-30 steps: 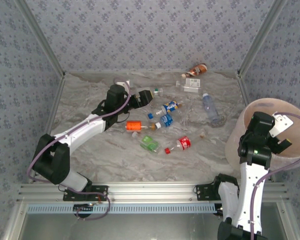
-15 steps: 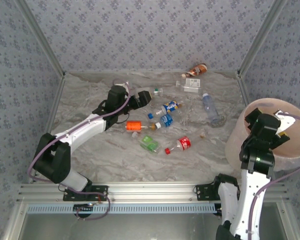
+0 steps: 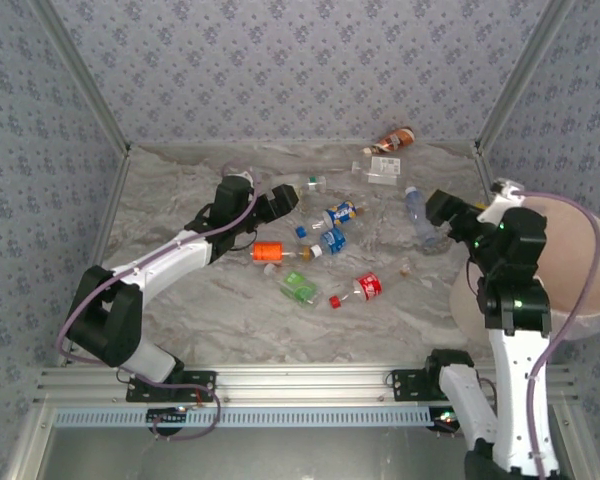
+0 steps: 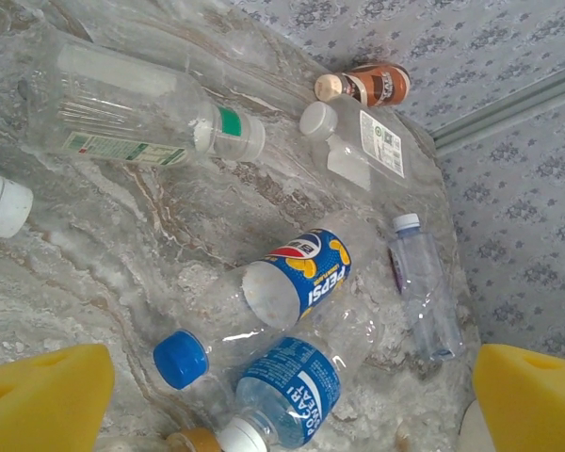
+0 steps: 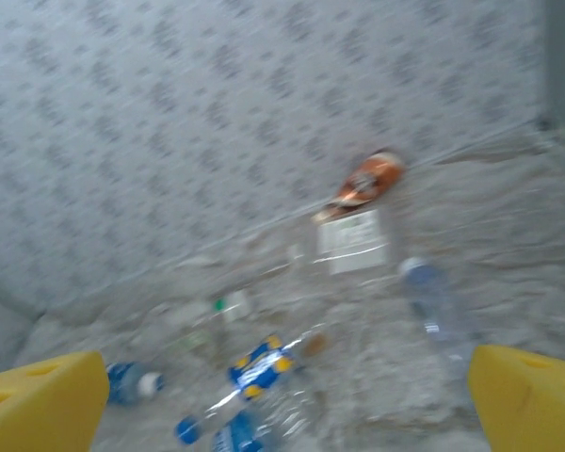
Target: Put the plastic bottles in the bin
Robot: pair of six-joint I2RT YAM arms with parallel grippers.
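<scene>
Marble-look tabletop [image 3: 210, 310] is sitting inside patterned wallpaper walls [image 3: 300, 70]. Left gripper [image 3: 285, 195] is hanging wide open left of the nine plastic bottles [image 3: 365, 287] I'm counting lying mid-table. Right gripper [image 3: 442, 208] is gaping too, just left of the one bin [image 3: 580, 250] standing at the right edge.

Left arm [image 3: 165, 258]: stretched forward and to the right from its base; forearm is kept low and the wrist is aimed to the right.
Left gripper [image 3: 286, 194]: jaws are spread wide; nothing is gripped between them.
Left fingers [image 4: 40, 397]: yellow pads are seen at both lower corners of the wrist view, well apart.
Right arm [image 3: 513, 330]: raised steeply from its base; the wrist is turned to the left.
Right gripper [image 3: 442, 207]: jaws are spread wide; nothing is gripped.
Right fingers [image 5: 40, 395]: yellow pads are seen at both lower corners, well apart; the wrist view is blurred.
</scene>
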